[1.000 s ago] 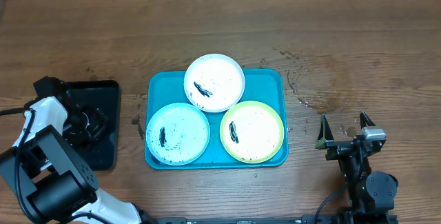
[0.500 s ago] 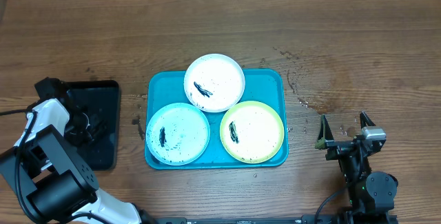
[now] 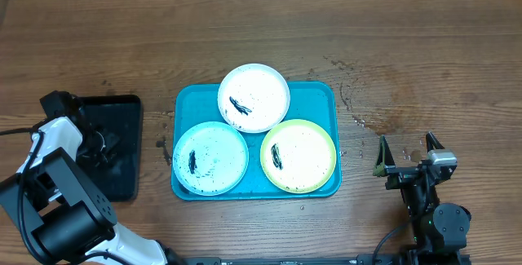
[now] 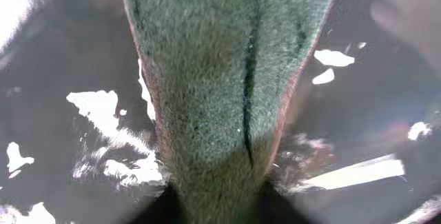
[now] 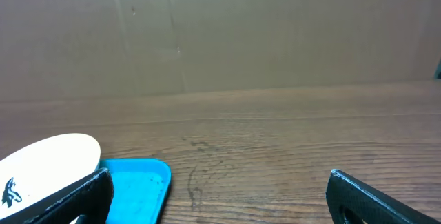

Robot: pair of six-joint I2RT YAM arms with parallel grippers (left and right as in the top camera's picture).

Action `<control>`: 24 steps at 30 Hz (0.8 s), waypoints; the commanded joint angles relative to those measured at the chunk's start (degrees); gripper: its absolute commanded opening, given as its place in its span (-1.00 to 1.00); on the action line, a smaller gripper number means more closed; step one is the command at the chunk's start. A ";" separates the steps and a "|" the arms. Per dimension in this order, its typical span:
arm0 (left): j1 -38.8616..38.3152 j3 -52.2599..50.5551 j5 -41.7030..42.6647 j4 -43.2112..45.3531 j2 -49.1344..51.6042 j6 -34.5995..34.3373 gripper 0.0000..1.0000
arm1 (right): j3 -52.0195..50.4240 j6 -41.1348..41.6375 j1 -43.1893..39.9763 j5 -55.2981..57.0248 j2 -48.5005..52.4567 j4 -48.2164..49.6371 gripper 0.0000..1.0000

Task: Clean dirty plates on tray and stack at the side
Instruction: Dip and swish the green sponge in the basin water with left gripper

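Observation:
Three dirty plates lie on the turquoise tray (image 3: 320, 94): a white plate (image 3: 254, 97) at the back, a light blue plate (image 3: 210, 157) front left, a yellow-green rimmed plate (image 3: 298, 156) front right, each with black smears. My left gripper (image 3: 102, 146) is down in the black tray at the left. In the left wrist view its jaws (image 4: 217, 200) are closed around a green sponge (image 4: 220, 65) that fills the view. My right gripper (image 3: 405, 152) is open and empty, right of the tray. The right wrist view (image 5: 220, 207) shows the white plate (image 5: 48, 158) and the tray corner (image 5: 141, 182).
A small black tray (image 3: 124, 112) with a wet, shiny floor (image 4: 76, 114) stands left of the turquoise tray. Wet marks and specks (image 3: 359, 102) spot the wooden table right of the tray. A brown wall (image 5: 220, 31) rises behind the table.
My left gripper's jaws have drawn together over the black tray and shifted slightly right. The plates, tray and right arm have not moved.

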 commanded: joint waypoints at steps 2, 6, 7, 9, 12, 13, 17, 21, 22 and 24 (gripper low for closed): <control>-0.09 -0.81 0.07 2.54 0.72 0.02 1.00 | -0.59 -0.04 -0.15 0.61 -0.31 0.37 1.00; -0.09 -0.81 0.07 5.92 0.72 0.02 0.99 | -0.59 -0.04 -0.17 0.59 -0.31 0.35 1.00; -0.09 -0.81 0.04 6.40 0.72 0.02 0.95 | -0.59 -0.04 -0.17 0.61 -0.31 0.35 1.00; -0.09 -0.81 0.07 6.47 0.72 0.02 0.64 | -0.59 -0.04 -0.17 0.59 -0.31 0.35 1.00; -0.11 -0.81 0.37 5.38 0.72 0.00 -0.06 | -0.59 -0.04 -0.17 0.61 -0.31 0.37 1.00; -0.11 -0.81 0.57 4.72 0.72 0.00 -0.14 | -0.59 -0.04 -0.17 0.61 -0.31 0.35 1.00; -0.11 -0.81 0.55 1.97 0.72 0.02 -0.69 | -0.59 -0.04 -0.17 0.59 -0.31 0.35 1.00; -0.11 -0.81 0.59 -0.35 0.72 0.00 -0.66 | -0.59 -0.04 -0.17 0.61 -0.31 0.37 1.00; -0.11 -0.81 0.85 -1.07 0.72 -0.02 -0.03 | -0.59 -0.04 -0.17 0.59 -0.31 0.35 1.00; -0.11 -0.81 2.56 -2.45 0.72 0.00 1.00 | -0.59 -0.04 -0.17 0.61 -0.31 0.35 1.00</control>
